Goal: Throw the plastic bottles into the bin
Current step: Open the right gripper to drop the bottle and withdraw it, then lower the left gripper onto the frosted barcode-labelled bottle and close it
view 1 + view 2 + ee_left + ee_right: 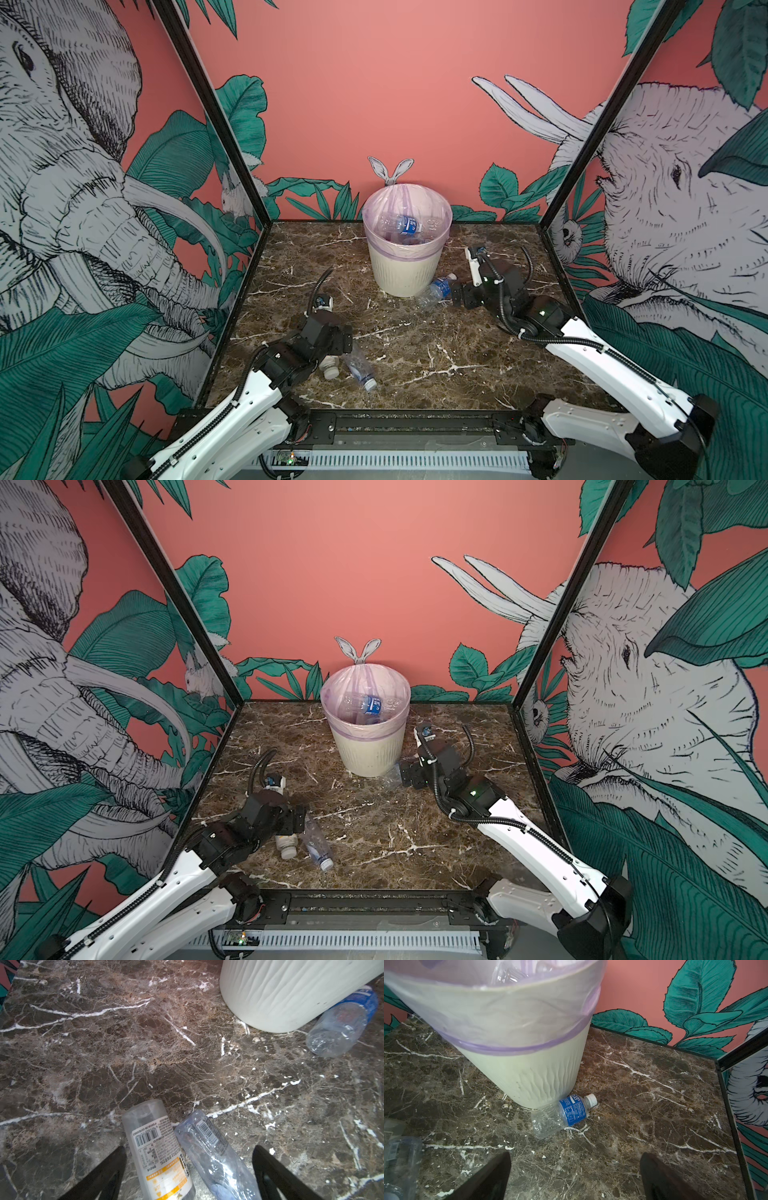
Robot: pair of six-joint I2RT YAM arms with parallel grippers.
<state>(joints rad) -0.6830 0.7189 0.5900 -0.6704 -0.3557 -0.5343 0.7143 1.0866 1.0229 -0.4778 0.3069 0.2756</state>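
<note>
Standing at twelve o'clock on the bench, the bin holds plastic bottles. A blue-labelled bottle lies against its base at four o'clock, before the right tool, jaws apart. At seven o'clock the left tool, jaws apart, straddles a yellow-labelled bottle and a clear bottle.
</note>
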